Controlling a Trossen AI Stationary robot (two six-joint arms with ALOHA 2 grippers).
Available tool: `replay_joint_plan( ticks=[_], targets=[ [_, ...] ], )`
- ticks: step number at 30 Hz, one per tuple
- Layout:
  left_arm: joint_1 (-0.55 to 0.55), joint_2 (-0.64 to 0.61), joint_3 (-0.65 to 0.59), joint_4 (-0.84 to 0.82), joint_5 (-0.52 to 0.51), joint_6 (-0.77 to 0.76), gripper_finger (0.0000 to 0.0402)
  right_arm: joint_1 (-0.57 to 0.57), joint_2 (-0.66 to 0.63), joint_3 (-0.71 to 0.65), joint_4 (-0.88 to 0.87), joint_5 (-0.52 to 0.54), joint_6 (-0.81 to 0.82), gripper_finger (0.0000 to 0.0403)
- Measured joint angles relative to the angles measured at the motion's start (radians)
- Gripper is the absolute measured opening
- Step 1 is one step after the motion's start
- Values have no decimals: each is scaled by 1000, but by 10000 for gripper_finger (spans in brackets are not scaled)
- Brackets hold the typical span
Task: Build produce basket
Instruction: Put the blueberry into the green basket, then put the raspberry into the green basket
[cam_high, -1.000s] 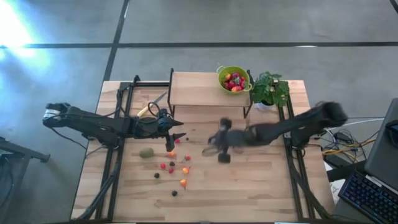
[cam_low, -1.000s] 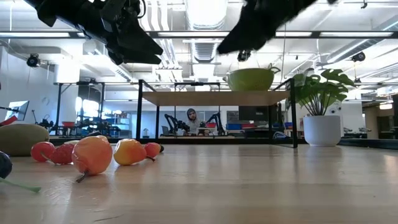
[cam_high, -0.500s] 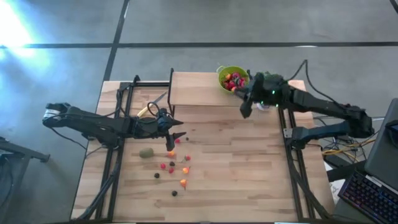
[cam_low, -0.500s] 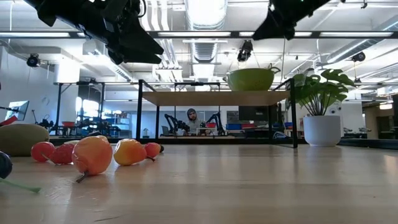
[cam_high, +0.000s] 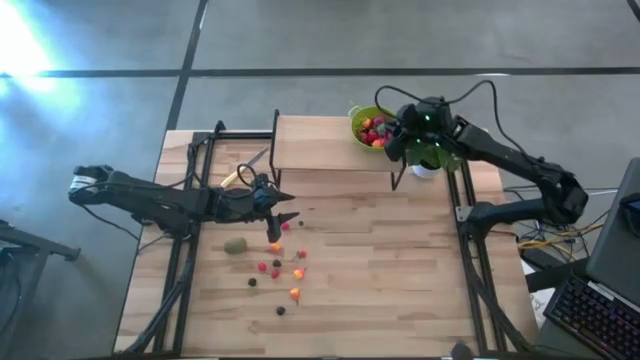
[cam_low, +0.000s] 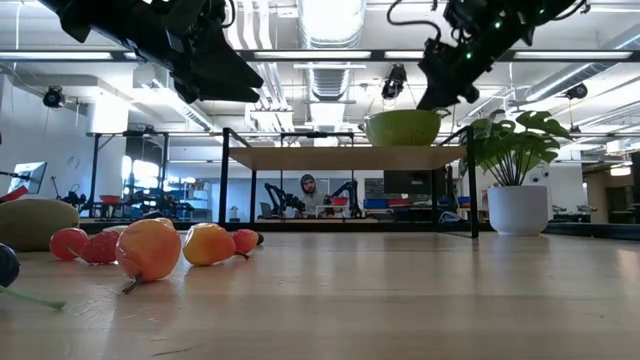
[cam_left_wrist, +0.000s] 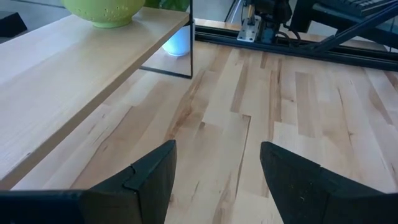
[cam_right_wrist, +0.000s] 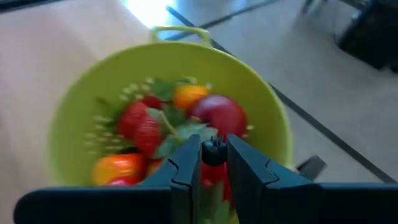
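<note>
Right gripper (cam_right_wrist: 214, 163): mine, held over the produce basket (cam_high: 372, 126); fingers clamped on one small dark berry (cam_right_wrist: 214, 152), seen in my right wrist view pinched between the two tips.
Left gripper (cam_left_wrist: 214, 177): mine, hanging above the middle-left of the surface (cam_high: 400, 290); fingers apart, nothing between them.
Produce basket: lime-green colander standing on the raised wooden shelf (cam_high: 320, 142) at the far side of the surface, toward the shelf's right end; holds red strawberries, an orange fruit, a darker red round fruit and green leaves.
Loose produce (cam_high: 277, 264): small red, orange and dark pieces scattered on the surface just below my left gripper in the high view; a brownish-green oval fruit (cam_high: 235, 245) lies beside them, to the left.
Potted plant (cam_high: 432, 146): green leaves in a white pot, just right of the basket, partly under my right arm.
Knife (cam_high: 243, 170): yellow handle, lying near the left end of the shelf.
Surface: pale wood planks, black metal frame rails along both sides.
Room: grey floor with dark lines around the surface; low view shows ceiling strip lights, other benches with equipment, and a person (cam_low: 309, 192) seated far behind, under the shelf line.
Right edge: a keyboard (cam_high: 598, 315) and cables beside the surface.
</note>
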Motion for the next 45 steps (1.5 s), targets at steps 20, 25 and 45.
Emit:
replay_joint_plan(
  ticks=[20, 25, 45],
  targets=[
    [0, 0, 0, 0, 0, 12, 238, -37, 28, 16, -6, 3, 12, 100],
    [0, 0, 0, 0, 0, 12, 238, -37, 28, 16, -6, 3, 14, 128],
    [0, 21, -1, -9, 0, 18, 238, 225, -176, 33, -25, -8, 7, 158]
  ],
)
